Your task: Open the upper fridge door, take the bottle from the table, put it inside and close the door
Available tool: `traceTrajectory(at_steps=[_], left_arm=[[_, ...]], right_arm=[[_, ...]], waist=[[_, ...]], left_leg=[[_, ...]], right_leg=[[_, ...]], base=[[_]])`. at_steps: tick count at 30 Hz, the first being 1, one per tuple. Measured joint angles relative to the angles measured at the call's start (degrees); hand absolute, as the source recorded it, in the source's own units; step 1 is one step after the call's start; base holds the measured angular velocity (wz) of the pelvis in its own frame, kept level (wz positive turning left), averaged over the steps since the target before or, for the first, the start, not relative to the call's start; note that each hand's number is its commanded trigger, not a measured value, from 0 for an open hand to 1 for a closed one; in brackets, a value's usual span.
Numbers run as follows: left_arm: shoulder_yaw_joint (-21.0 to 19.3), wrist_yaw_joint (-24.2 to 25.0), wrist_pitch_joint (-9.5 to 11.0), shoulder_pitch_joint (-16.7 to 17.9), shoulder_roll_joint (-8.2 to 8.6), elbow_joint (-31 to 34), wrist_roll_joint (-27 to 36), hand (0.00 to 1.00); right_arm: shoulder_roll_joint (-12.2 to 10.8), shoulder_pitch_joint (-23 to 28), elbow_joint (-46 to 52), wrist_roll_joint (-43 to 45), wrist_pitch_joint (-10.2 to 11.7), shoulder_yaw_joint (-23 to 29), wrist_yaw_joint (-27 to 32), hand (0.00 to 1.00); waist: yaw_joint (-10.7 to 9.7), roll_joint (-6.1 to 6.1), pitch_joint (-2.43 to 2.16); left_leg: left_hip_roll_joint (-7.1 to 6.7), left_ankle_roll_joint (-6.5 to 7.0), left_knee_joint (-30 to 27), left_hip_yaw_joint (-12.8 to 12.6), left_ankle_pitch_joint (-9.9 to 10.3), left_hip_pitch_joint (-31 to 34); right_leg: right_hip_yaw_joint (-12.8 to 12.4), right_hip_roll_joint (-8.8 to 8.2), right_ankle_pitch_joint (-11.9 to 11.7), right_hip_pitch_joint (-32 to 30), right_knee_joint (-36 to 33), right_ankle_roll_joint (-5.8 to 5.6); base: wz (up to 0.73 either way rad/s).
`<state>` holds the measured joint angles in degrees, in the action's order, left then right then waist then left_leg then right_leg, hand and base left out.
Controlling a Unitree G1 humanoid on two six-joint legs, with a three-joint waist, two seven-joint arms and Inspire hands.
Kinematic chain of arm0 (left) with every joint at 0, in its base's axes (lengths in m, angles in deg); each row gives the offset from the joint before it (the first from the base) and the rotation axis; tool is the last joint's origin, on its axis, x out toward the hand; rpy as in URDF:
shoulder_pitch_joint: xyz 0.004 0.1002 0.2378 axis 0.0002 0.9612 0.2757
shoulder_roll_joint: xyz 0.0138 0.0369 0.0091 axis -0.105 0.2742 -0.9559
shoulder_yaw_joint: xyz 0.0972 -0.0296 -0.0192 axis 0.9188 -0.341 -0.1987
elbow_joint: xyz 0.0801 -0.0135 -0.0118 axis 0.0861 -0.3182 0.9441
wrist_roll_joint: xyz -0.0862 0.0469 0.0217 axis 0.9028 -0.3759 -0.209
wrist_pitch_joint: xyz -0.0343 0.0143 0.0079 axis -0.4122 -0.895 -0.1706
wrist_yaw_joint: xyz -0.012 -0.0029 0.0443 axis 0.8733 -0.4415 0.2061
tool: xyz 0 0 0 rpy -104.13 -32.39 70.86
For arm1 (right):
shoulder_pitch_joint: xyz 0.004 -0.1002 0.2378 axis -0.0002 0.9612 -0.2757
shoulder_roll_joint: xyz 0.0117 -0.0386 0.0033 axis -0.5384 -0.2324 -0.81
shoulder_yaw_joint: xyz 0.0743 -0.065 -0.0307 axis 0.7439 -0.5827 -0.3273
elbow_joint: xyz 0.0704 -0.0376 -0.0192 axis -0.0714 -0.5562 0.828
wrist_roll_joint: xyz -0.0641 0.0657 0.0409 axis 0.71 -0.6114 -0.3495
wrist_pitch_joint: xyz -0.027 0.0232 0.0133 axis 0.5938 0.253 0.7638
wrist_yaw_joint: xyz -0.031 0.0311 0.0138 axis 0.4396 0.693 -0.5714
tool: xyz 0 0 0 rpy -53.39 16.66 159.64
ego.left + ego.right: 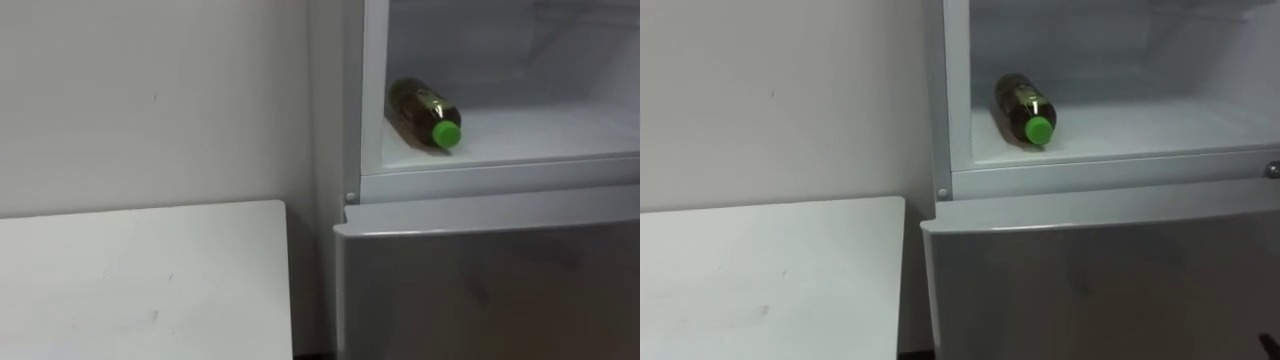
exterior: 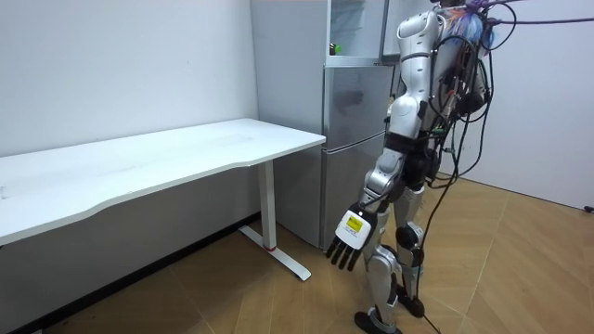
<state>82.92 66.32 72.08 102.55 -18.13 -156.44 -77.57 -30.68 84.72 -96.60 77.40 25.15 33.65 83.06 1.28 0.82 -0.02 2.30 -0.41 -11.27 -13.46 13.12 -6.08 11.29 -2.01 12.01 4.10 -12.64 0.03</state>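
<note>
- I see the bottle [image 1: 422, 113] lying on its side on the floor of the upper fridge compartment [image 1: 500, 178], near its left wall, green cap toward me.
- The lower fridge door [image 1: 480, 290] is closed beneath it; the white counter [image 1: 140, 280] sits just left of the fridge.
- In the room view the robot stands facing the fridge, and its left hand [image 2: 348, 243] hangs low with fingers straight, holding nothing.

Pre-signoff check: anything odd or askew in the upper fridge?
The bottle lies on its side in the upper fridge, near the left wall, with its green cap toward the open front rather than standing upright. No spill or damage visible.
</note>
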Motion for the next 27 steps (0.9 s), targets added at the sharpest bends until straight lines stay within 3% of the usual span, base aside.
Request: traceTrajectory(at_steps=[6,12,15,21,27], left_arm=[[0.05,-1.28,0.13,0.28,0.08,-0.01,1.01,0.0],[0.05,-3.33,0.14,1.21,0.44,0.35,0.92,0.0],[1.29,-3.96,0.12,1.31,0.5,0.37,1.08,0.0],[2.28,-4.01,0.06,1.4,0.93,1.72,2.17,0.0],[2.28,-4.29,0.08,2.38,0.98,2.36,2.1,0.0]], right_arm=[[-0.28,0.8,-9.52,-9.43,0.32,-1.15,2.0,0.0],[-2.6,-1.04,-24.35,-16.14,0.24,-1.21,2.82,0.0],[-2.6,-2.33,-32.75,-18.79,-0.26,-1.41,2.97,0.0],[-2.64,-2.41,-35.65,-28.4,-1.39,-2.14,3.31,0.0],[-2.66,-3.69,-35.63,-31.88,-1.41,-2.09,3.93,0.0]], waist=[[-0.21,-0.05,-0.04],[-1.12,-0.28,-0.2],[-1.15,0.02,0.01],[-1.3,-0.08,0.08],[-2.71,-0.34,-0.01]], left_leg=[[-0.04,-0.02,0.52,-0.24,0.0,-0.39],[-0.03,-0.1,0.18,-0.21,0.07,-1.02],[-0.05,-0.13,-0.04,-0.24,0.16,-1.78],[-0.03,-0.19,-0.24,-0.08,0.86,-2.55],[-0.18,-0.09,-0.25,0.0,0.94,-2.32]], right_leg=[[-0.09,-0.07,0.48,0.04,-0.25,0.05],[0.16,-0.1,0.48,1.05,0.02,0.04],[0.22,-0.15,0.6,2.11,0.21,-0.03],[0.1,-0.53,1.62,2.35,-0.91,-0.18],[0.33,-0.49,1.71,1.94,-1.06,-0.24]], base=[[0.0],[0.01],[0.0],[0.0],[0.0]])
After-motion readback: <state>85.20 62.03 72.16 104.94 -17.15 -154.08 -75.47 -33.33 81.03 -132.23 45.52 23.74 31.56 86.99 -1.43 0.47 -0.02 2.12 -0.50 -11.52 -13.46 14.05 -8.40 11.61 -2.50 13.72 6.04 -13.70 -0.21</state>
